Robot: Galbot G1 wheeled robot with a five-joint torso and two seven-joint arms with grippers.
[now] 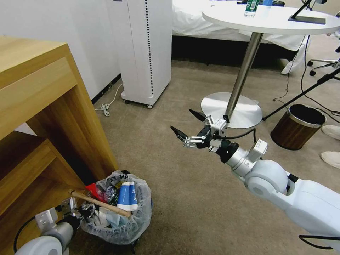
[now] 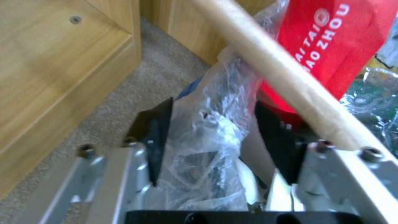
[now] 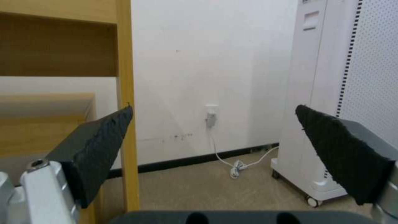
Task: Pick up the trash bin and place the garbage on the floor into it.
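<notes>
My left gripper [image 1: 82, 209] sits low beside the wooden desk [image 1: 39, 106], at the near rim of the trash bin [image 1: 136, 212], which rests on the beige floor [image 1: 184, 184] against the desk's side panel. In the left wrist view my two black fingers [image 2: 151, 137] straddle the crinkled liner bag [image 2: 211, 137] at the rim, one outside and one inside, partly open around the plastic fold. The bin holds garbage: a wooden stick [image 1: 102, 204] lying across the opening, a red plastic bag [image 1: 94, 191] at the desk side, and a blue-white carton [image 1: 126, 196] standing among crumpled wrappers. The stick passes just beside my inner finger in the left wrist view, with the red bag directly behind it. My right gripper [image 1: 187, 125] hangs in mid-air over bare carpet, well apart from the bin, its fingers [image 3: 95, 146] spread wide and holding nothing, pointing toward the white wall and a white floor-standing appliance [image 1: 147, 49]. A brown wood-grain bin [image 1: 295, 127] stands near the base of a round white table [image 1: 272, 19].
</notes>
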